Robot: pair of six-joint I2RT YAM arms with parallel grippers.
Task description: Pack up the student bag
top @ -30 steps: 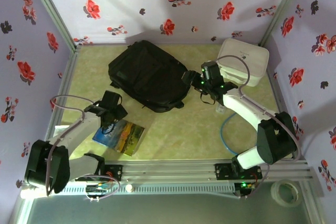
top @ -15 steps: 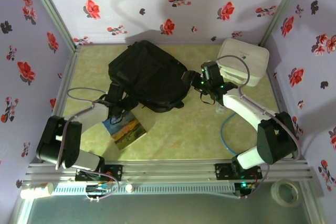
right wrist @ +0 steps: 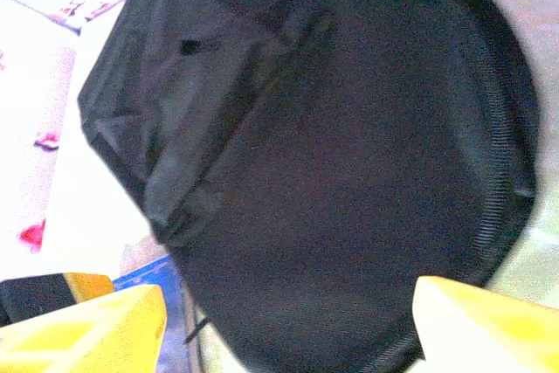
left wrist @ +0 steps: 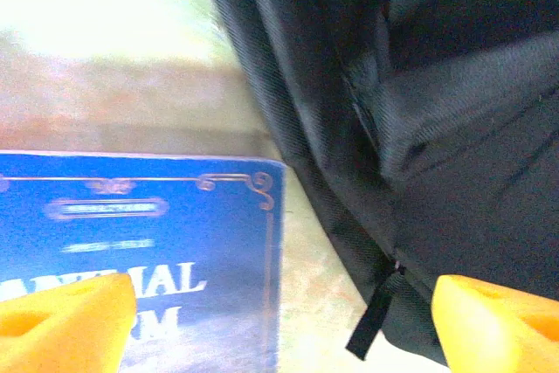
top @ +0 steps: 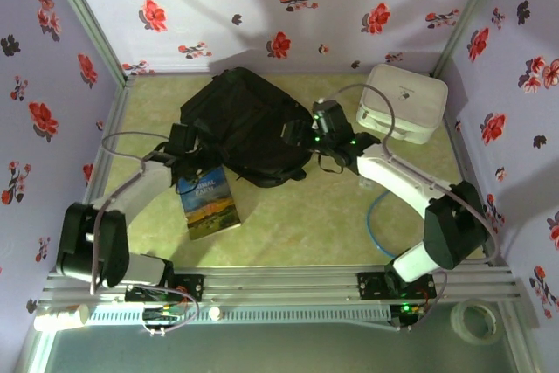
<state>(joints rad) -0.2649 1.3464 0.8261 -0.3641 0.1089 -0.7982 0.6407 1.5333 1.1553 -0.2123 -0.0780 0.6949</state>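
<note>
Orange-tipped and spread with nothing pinched, the left claw [left wrist: 279,329] hangs where the blue book [left wrist: 140,251] lies just beside the near-left edge of the black bag [top: 249,133], which rests slantwise on the tabletop [top: 341,216], the right claw [right wrist: 284,325], likewise spread, over its right side.

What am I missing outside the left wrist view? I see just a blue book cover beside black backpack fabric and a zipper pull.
Observer: The right gripper hangs open at the backpack's right side.
Operator: Anything else on the table?
Observer: A white zip case sits in the far right corner, apart from the backpack.
Operator: Any clutter?
Observer: A blue cable loops on the table by the right arm.
</note>
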